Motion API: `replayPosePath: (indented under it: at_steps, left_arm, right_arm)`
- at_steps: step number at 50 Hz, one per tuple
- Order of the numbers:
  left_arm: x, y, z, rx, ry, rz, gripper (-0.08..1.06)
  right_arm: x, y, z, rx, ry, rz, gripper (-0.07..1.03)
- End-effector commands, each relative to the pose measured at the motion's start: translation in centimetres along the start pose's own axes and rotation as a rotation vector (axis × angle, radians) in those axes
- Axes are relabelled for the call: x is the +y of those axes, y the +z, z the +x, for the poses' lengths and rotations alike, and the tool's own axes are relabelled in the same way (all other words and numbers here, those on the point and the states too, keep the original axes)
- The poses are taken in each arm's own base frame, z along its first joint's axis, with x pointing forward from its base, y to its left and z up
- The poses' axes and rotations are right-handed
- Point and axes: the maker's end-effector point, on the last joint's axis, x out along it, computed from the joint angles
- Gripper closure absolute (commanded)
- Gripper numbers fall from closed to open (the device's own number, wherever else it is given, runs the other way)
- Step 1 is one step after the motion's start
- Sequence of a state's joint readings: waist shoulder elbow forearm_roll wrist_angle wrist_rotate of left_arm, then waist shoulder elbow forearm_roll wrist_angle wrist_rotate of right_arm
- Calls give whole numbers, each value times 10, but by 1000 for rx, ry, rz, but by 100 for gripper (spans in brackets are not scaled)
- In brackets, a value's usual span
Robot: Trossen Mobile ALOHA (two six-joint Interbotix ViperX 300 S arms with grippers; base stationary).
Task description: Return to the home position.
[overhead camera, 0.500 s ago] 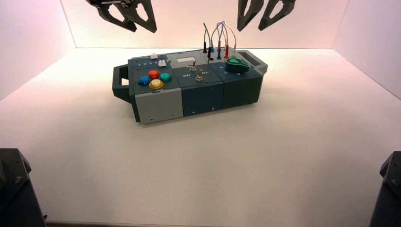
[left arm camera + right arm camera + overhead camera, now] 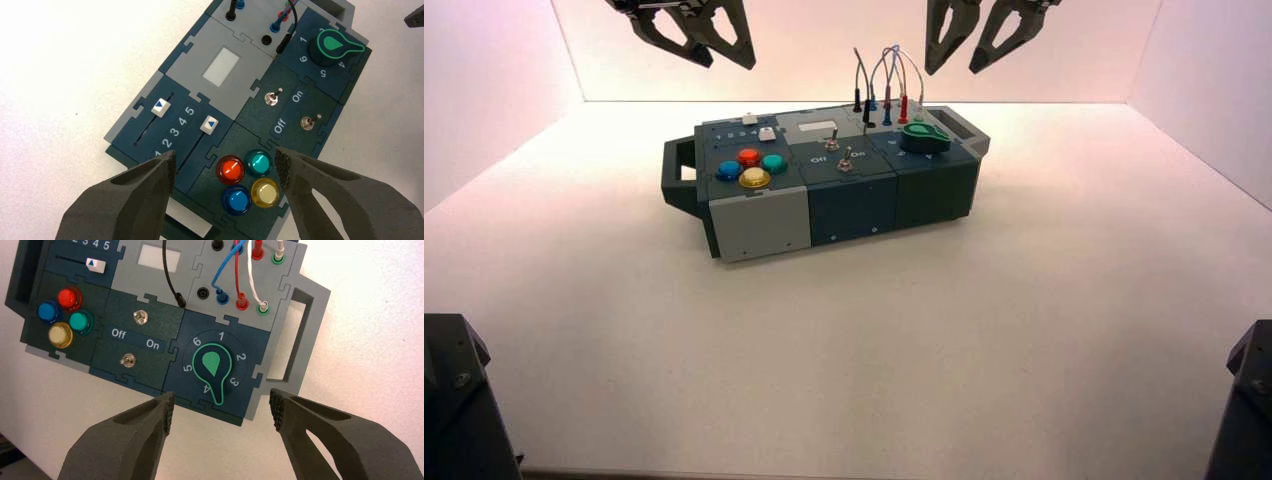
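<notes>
The dark box [image 2: 824,175] stands on the white table, with four coloured buttons [image 2: 750,166], two toggle switches [image 2: 839,152], a green knob [image 2: 924,137] and plugged wires [image 2: 886,85]. My left gripper [image 2: 721,42] hangs open and empty high above the box's left end. My right gripper [image 2: 969,42] hangs open and empty high above its right end. In the left wrist view the open gripper [image 2: 225,165] frames the buttons [image 2: 246,178] far below. In the right wrist view the open gripper [image 2: 221,405] sits above the knob [image 2: 214,368], which points between 3 and 4.
White walls [image 2: 484,90] close the table at the back and sides. The two arm bases [image 2: 454,400] stand at the near corners. Two sliders [image 2: 160,107] lie beside the display [image 2: 223,66] on the box.
The right gripper has shifted very slightly downward. The left gripper and the box have not visibly moved.
</notes>
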State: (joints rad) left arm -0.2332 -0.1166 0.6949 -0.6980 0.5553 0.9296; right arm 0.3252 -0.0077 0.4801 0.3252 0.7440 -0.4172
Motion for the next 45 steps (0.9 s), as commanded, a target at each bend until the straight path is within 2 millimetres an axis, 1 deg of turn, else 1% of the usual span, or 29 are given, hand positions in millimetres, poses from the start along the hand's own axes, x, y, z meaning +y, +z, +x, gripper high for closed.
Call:
replayPosePath:
  at_steps: [1,6,9,15,17,19,22,28,34,39,41,42,45]
  left_arm:
    - [5,23,-16,-73,37,30,6]
    - [10,25,-23,-95,62,23,14]
    - [13,25,-26,-107,78,18,16]
    - [16,22,-33,-122,96,4,17]
    - [15,22,-33,-123,96,5,17]
    - [13,20,-38,-132,100,2,17]
    - [11,19,-44,-144,104,-3,18]
    - [11,17,-57,-182,138,-14,20]
    - [13,16,-73,-242,186,-31,20]
    - [13,13,-88,-304,236,-39,20]
    - [12,9,-92,-320,249,-46,20]
    - [12,6,-97,-337,265,-52,20]
    - [11,4,-105,-372,289,-59,20]
  right_arm:
    - [-2,17,-17,-63,-13,-5,-3]
    - [-1,19,-25,-90,-20,-6,-3]
    - [-1,20,-30,-109,-27,-5,-3]
    - [0,22,-43,-157,-42,-8,-3]
    - [0,22,-43,-160,-43,-7,-3]
    - [2,22,-54,-184,-46,-3,-3]
    - [4,22,-61,-202,-48,-3,-3]
    - [0,20,-82,-253,-68,13,-3]
    - [-9,14,-100,-306,-101,40,-2]
    - [-19,3,-119,-365,-141,68,-2]
    - [-21,-1,-122,-374,-149,75,-2]
    - [-23,-5,-129,-394,-161,82,-2]
    - [-27,-11,-138,-424,-183,96,-2]
